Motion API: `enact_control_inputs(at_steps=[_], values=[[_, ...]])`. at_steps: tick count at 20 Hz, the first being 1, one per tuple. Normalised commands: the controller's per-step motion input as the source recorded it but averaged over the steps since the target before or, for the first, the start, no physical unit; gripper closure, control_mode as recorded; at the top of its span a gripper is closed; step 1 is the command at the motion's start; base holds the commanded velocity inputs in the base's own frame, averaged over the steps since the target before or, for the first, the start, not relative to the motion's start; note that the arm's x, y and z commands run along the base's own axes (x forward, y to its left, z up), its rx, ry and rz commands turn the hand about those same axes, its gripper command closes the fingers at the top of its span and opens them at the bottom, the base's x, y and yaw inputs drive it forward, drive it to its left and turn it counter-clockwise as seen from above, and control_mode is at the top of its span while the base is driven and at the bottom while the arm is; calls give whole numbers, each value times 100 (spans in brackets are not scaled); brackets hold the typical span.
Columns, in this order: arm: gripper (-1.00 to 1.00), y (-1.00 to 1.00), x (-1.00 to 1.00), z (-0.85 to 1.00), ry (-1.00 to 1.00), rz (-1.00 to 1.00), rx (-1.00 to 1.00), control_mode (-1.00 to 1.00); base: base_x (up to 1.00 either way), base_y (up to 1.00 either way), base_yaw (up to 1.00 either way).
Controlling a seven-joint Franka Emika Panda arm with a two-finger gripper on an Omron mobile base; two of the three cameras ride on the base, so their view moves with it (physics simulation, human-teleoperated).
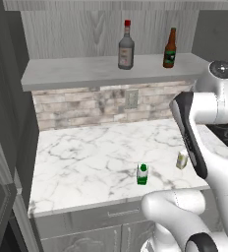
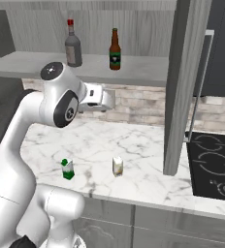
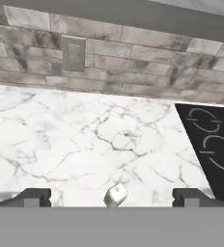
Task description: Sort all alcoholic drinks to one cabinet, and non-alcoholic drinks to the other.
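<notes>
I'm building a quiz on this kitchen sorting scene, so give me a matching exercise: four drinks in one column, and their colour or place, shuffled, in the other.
Things:
1. tall clear-grey bottle
2. brown bottle
3. green and white carton
4. cream-yellow carton

Descriptions:
A. on the marble counter, nearer the stove
B. on the long shelf, green label
C. on the marble counter, green cap
D. on the long shelf, red cap

Pairs: 1-D, 2-B, 3-C, 4-A
</notes>
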Motion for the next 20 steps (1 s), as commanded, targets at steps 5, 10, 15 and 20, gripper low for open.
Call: enact_control_inputs(at_steps=[5, 10, 15, 20], values=[[-100, -6, -7, -30, 0, 0, 1, -100, 0, 0, 0], [-100, -19, -8, -27, 0, 0, 3, -100, 0, 0, 0], [-100, -23, -14, -34, 0, 0, 7, -100, 0, 0, 0], [-100, -18, -13, -38, 3, 0, 6, -100, 0, 0, 0]])
